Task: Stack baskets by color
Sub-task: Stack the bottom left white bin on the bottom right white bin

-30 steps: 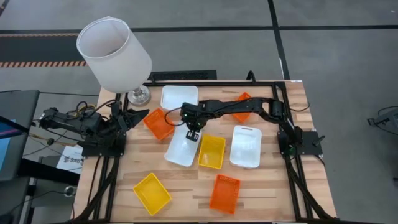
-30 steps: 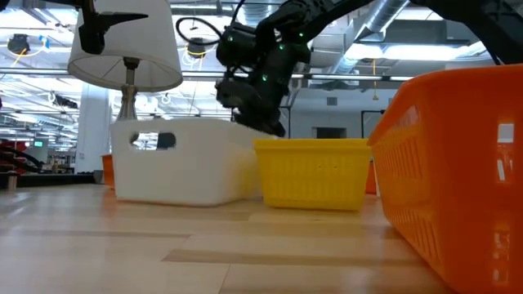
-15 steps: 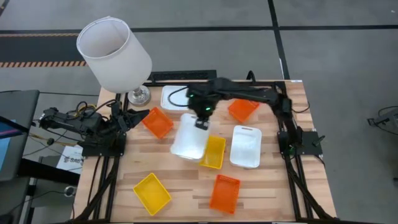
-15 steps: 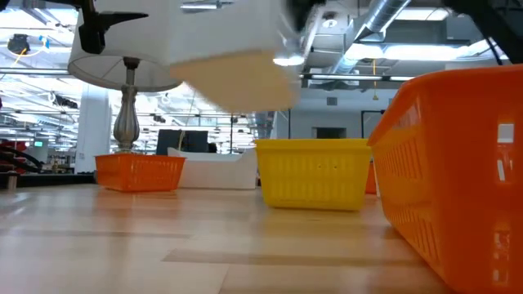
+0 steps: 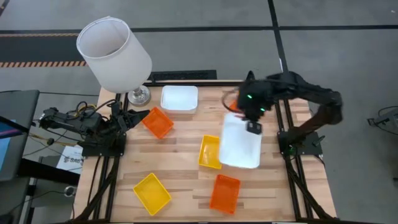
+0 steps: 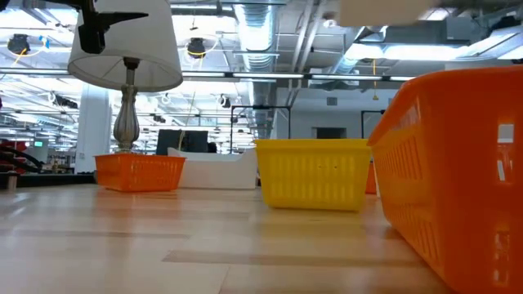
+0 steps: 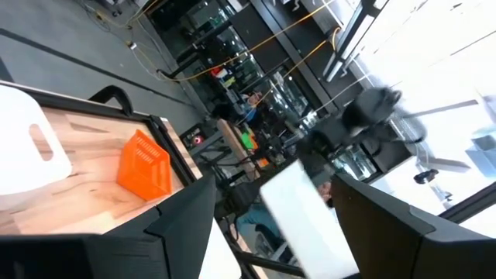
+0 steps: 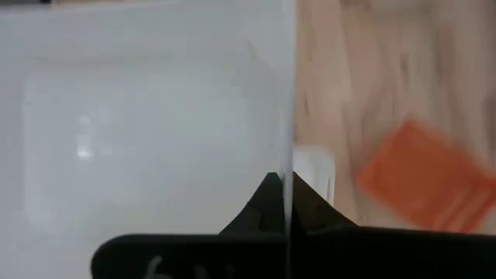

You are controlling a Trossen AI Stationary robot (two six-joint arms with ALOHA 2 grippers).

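My dark right gripper (image 5: 253,126) w/ green LEDs; white basket (image 5: 239,143). Yellow basket (image 5: 210,152), orange basket (image 5: 224,193) w/ mesh sides, light wood table (image 5: 180,180).

three white baskets (image 5: 180,98) (image 5: 240,142), three orange (image 5: 158,122) (image 5: 224,193) (image 5: 232,103), two yellow (image 5: 210,152) (image 5: 152,193), one lamp (image 5: 114,55).

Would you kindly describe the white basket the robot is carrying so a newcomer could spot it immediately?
Start at the table's right side, where the right arm reaches in. Its end effector, shut on the rim, holds a white basket beside the yellow basket. Unlike the white basket near the lamp, it hangs in the air.
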